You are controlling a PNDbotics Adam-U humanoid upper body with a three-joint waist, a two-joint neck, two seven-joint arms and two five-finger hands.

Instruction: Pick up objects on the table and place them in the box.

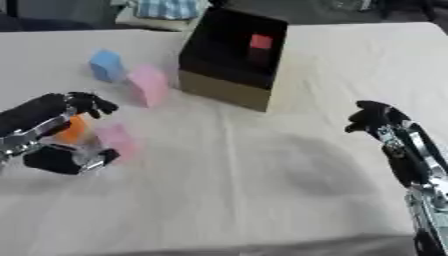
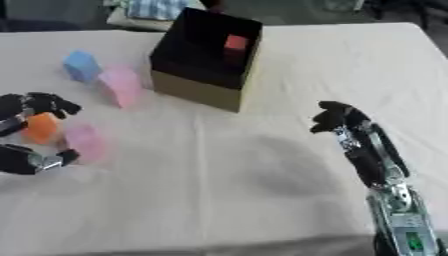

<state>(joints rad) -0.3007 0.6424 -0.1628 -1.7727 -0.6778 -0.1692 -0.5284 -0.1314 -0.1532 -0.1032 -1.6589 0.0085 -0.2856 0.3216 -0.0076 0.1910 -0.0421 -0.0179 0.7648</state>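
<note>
A black-lined cardboard box (image 1: 223, 91) stands at the back centre with a red cube (image 1: 261, 41) inside it. Left of the box stand a blue block (image 1: 107, 65) and a taller pink block (image 1: 149, 86). My left hand (image 1: 44, 122) lies at the left edge, open, with bent fingers above and the thumb below an orange object (image 1: 73, 131); the thumb stays apart from it. A small pink block (image 1: 116, 141) sits just right of the orange object, by the fingertips. My right hand (image 2: 337, 119) rests at the right, fingers relaxed, holding nothing.
A white cloth covers the table (image 1: 245, 170). A folded checked cloth (image 1: 171, 7) lies beyond the far edge behind the box. The table's front edge runs along the bottom of the views.
</note>
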